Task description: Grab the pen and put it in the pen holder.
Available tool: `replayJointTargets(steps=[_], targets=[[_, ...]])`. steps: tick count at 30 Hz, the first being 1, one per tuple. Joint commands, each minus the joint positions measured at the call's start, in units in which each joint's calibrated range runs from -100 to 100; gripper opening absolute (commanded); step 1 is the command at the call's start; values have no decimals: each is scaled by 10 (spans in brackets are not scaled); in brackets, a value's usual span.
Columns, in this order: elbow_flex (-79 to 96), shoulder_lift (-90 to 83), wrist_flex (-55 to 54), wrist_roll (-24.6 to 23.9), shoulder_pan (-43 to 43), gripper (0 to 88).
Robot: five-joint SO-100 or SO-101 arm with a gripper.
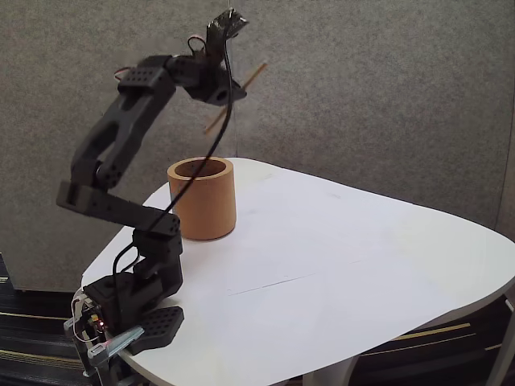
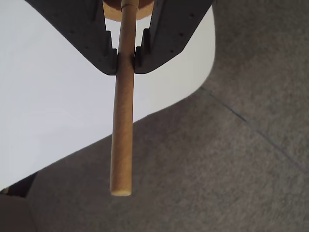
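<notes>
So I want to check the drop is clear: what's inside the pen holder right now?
In the fixed view, the pen holder shows only a bare inner wall near its rim. Its bottom is hidden by the front wall. The pen is up in the gripper, not inside.

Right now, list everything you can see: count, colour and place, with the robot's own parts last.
pen: one, light tan, clamped between the gripper fingers, held tilted in the air above the table; in the fixed view it shows at.
pen holder: one, orange-brown, upright on the table beside the arm, open at the top.
table: one, white, rounded edge.
wall: one, grey, behind the table.
floor: dark with yellowish stripes, below the table edge in the fixed view.
cable: one, black, running down from the arm's top.
arm: one, black, its base at the table's near-left edge.
gripper: one, black, shut on the pen.
</notes>
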Motion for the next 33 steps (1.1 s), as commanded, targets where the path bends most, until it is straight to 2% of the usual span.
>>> replayJointTargets(steps=[1, 9, 18, 25, 33], targets=[[176, -93, -120, 18, -23, 6], [375, -186, -273, 43, -79, 6], [510, -199, -461, 76, -173, 6], [578, -199, -569, 76, -176, 6], [579, -199, -590, 76, -153, 6]])
